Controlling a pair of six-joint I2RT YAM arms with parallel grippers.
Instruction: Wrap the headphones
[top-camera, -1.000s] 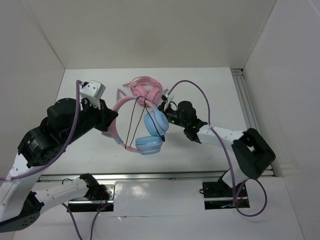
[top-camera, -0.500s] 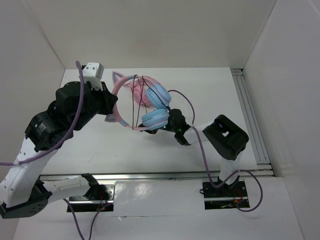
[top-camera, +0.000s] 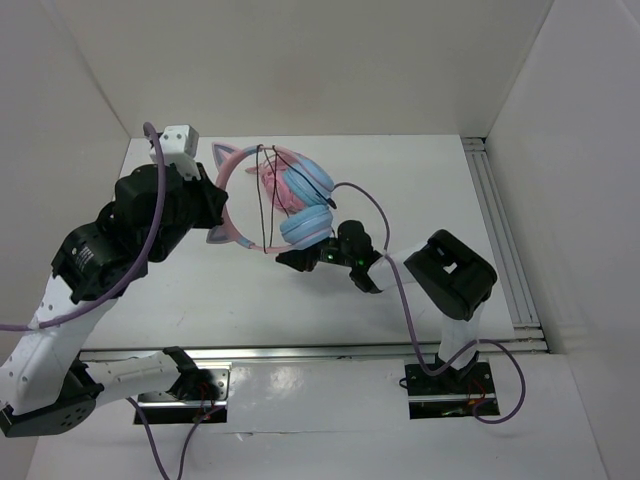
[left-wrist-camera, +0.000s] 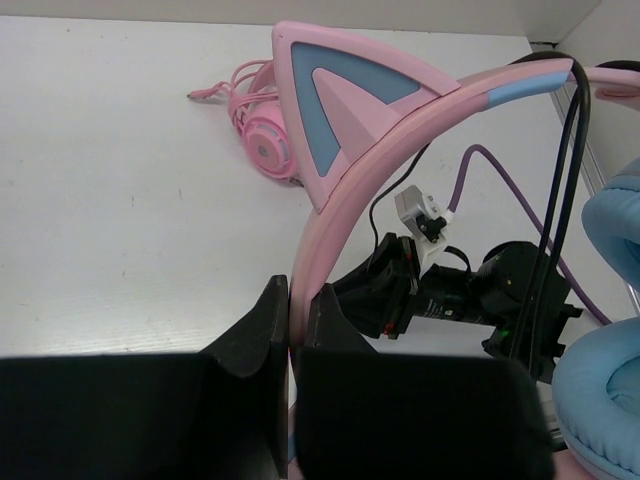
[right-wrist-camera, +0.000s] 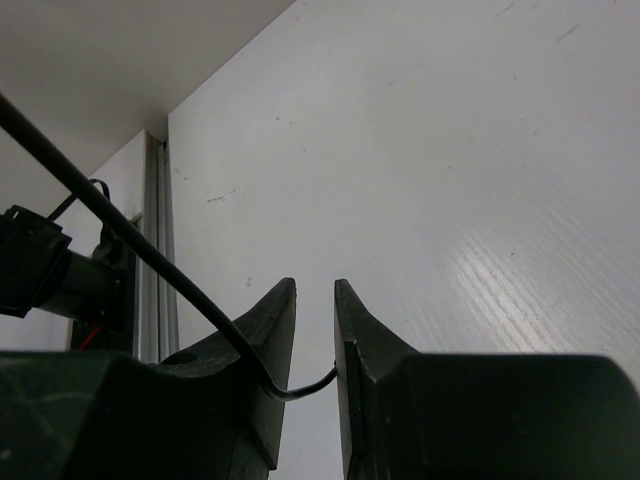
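Gripping the headphones (top-camera: 285, 205) headband: left pincer (left-wrist-camera: 290, 330), clamped.

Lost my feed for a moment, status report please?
Left gripper shut on pink headband, headphones held up. Right gripper part open around black cable. All-pink headphones lie behind, apart.

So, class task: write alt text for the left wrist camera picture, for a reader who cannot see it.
The left claw grips the pink band of the headphones, whose pink and blue cat ear stands just above the fingers. A thin black cable hangs across the band on the right, beside a blue ear cup. A second, all-pink headset lies on the white table behind.
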